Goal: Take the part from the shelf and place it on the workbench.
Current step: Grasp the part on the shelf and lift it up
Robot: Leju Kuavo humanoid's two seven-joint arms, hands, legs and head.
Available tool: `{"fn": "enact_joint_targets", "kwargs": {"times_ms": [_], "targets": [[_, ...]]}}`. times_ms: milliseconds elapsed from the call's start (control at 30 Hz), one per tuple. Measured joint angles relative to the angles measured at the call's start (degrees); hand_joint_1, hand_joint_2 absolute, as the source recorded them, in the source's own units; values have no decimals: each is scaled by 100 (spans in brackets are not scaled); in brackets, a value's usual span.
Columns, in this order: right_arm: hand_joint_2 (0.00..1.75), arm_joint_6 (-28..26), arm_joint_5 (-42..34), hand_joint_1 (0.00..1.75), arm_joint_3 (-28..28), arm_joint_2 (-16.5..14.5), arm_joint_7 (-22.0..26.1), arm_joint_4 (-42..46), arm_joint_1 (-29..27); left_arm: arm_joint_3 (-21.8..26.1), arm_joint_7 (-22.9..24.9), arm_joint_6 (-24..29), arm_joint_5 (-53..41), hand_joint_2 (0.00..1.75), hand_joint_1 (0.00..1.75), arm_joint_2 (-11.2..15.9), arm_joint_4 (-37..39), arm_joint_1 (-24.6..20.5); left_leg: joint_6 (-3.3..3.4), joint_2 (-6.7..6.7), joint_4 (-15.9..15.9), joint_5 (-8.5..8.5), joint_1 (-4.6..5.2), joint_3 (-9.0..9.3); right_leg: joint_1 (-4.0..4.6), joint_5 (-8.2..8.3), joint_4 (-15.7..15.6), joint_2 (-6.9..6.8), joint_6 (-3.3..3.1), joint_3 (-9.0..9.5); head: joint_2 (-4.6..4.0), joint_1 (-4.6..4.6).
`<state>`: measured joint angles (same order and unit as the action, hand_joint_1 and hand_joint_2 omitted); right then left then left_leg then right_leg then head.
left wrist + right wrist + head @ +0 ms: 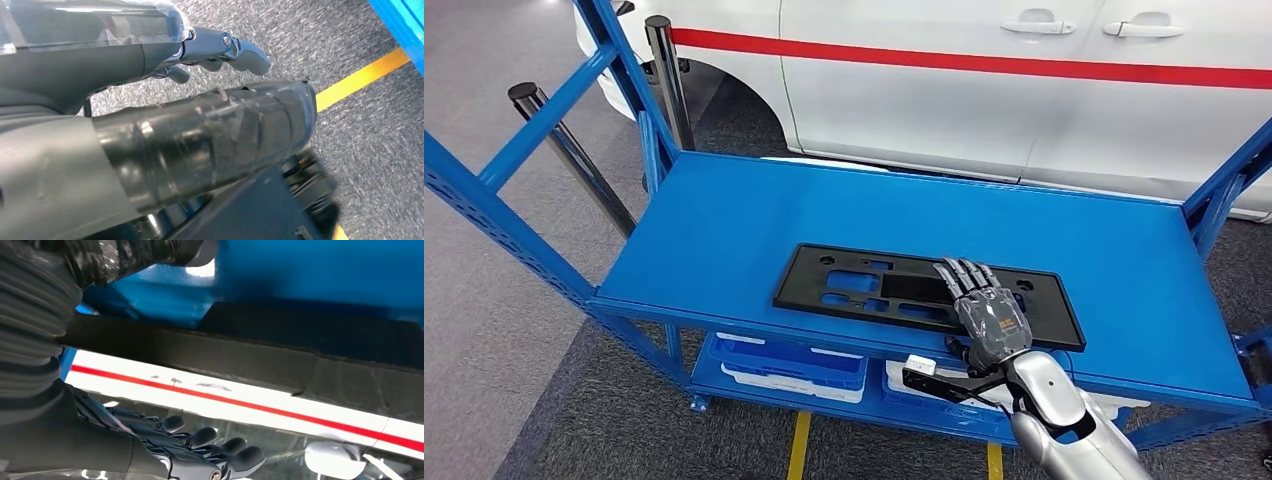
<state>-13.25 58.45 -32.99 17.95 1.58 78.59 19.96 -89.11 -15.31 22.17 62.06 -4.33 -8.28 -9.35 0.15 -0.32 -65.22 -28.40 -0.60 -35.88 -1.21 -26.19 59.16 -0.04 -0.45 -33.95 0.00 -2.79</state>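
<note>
Now we see the right robot hand (986, 305) stretched out flat over the black part (864, 285), fingers (961, 272) extended and apart, gripping nothing; whether it touches the part we cannot tell. That part, a long flat plate with cut-outs, lies on the blue shelf (724, 215) near its front edge, around the middle. Our left robot hand (220, 47) hangs over grey floor (380, 130) with a yellow line (360, 79), fingers loosely curled and holding nothing. Behind the shelf stands a white car (984, 90) with a red stripe.
</note>
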Motion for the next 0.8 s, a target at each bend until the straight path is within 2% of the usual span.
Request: {"fn": "enact_joint_targets", "kwargs": {"times_ms": [33,67,167,233,267,333,367,400,433,500,567,600,700,767,800], "targets": [[175,-30,76,0,17,-10,-31,-11,-9,0,4,-1,-2,0,0,0,0,-6,27,-2,350,122,10,165,10,-4,5,3,20,1,0,-1],[175,-55,145,0,40,-17,-60,-23,-18,0,9,-3,-4,0,0,0,0,-10,51,-5,562,172,22,259,18,-4,6,4,47,-4,0,-2],[175,-118,311,0,128,-42,-119,-57,-47,0,20,-5,-19,0,0,-1,0,-3,129,-11,687,191,39,295,26,16,-18,5,146,-14,0,-3],[175,-167,406,0,196,-61,-144,-72,-69,0,22,-5,-31,0,0,-2,0,-5,213,-7,752,238,20,319,12,-92,109,6,196,-66,0,-5],[175,-192,460,0,239,-67,-161,-83,-80,0,22,-5,-35,0,0,-2,0,-11,249,-3,782,258,9,328,4,-237,338,6,212,-167,0,-7],[175,-244,579,0,328,-76,-206,-128,-117,0,26,-5,-44,0,0,-2,0,-16,278,-1,788,264,17,322,-4,-597,1057,5,232,-498,0,-9],[175,-264,633,0,372,-79,-226,-163,-142,0,30,-5,-49,0,0,-2,0,-14,282,-2,783,262,23,318,-5,-710,1381,5,242,-653,0,-9],[175,-283,676,0,413,-80,-239,-200,-165,0,34,-5,-54,0,0,-2,0,-12,282,-3,776,258,26,316,-5,-712,1526,5,246,-727,0,-8],[175,-301,709,0,456,-82,-244,-234,-179,0,37,-6,-58,0,0,-2,0,-11,280,-6,766,252,28,317,-6,-608,1461,4,244,-698,0,-8],[175,-346,772,0,549,-87,-259,-296,-183,0,38,-7,-68,0,0,-3,0,-15,258,-11,731,225,28,324,-5,-232,784,4,215,-372,0,-9],[175,-387,825,0,639,-98,-278,-355,-174,0,39,-8,-80,0,0,-4,0,-22,211,-14,683,192,50,310,22,-35,169,6,174,-74,0,-7],[175,-403,840,0,680,-105,-285,-384,-171,0,39,-8,-85,0,0,-4,0,-22,186,-15,672,184,58,302,37,-29,43,10,154,-17,0,-6],[175,-427,846,0,755,-128,-296,-445,-162,0,40,-9,-89,0,0,-4,0,-25,101,-13,658,158,54,306,37,-15,3,19,72,3,0,-3],[175,-437,848,0,780,-146,-296,-470,-148,0,40,-8,-89,0,0,-3,0,-33,38,-7,364,-50,41,187,12,7,-38,8,3,27,0,0],[175,-440,850,0,788,-158,-296,-482,-144,0,40,-8,-89,0,0,-2,0,-34,12,-3,61,-223,31,51,7,12,-47,0,-18,33,0,2]]}}
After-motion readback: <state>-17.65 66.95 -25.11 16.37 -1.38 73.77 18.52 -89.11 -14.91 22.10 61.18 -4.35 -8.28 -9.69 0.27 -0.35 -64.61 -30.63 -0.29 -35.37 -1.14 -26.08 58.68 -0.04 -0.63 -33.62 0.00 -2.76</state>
